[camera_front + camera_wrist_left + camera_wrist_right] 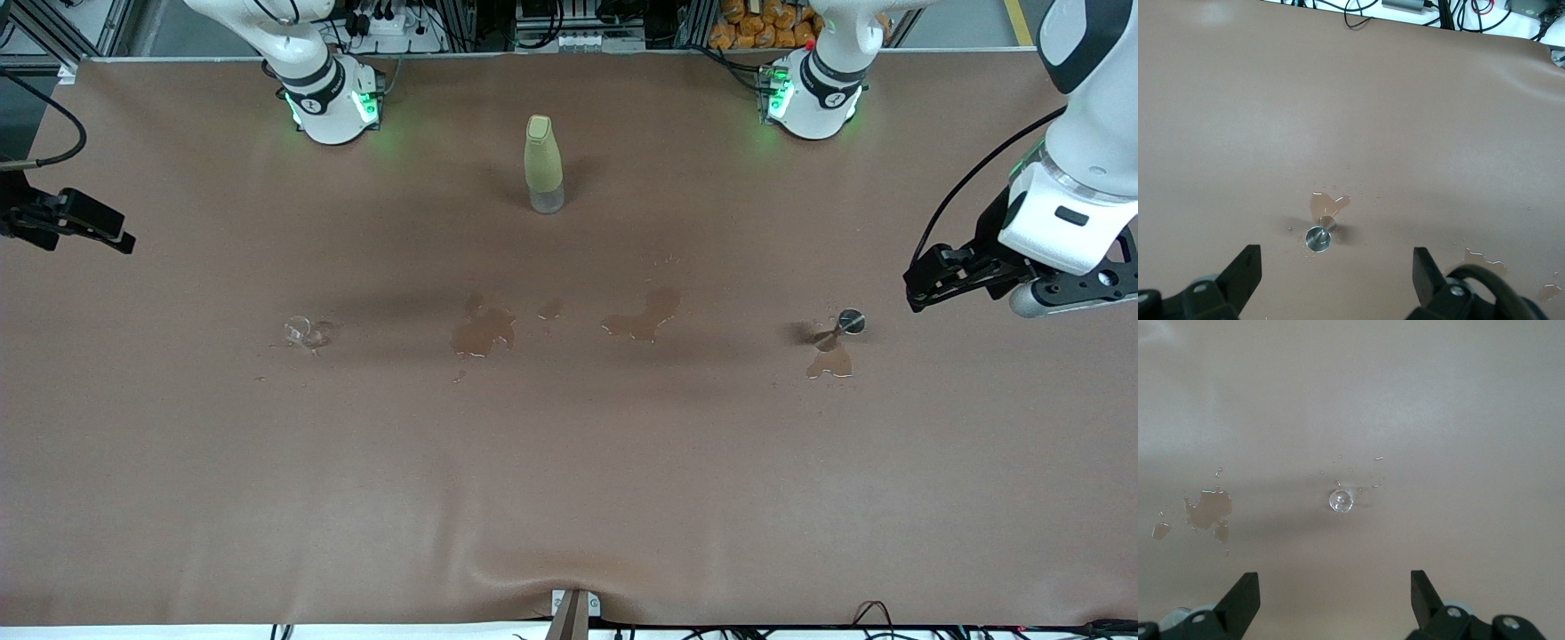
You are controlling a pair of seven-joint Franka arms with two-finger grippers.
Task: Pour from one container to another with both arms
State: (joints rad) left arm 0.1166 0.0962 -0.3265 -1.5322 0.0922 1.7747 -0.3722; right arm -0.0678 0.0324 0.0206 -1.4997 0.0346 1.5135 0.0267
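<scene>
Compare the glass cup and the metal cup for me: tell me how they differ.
The glass cup is clear and nearly colourless; the metal cup is grey and shiny. The glass cup stands toward the right arm's end of the table, the metal cup toward the left arm's end. A puddle lies right by the metal cup; only droplets surround the glass cup. Both are tiny and ungripped.
</scene>
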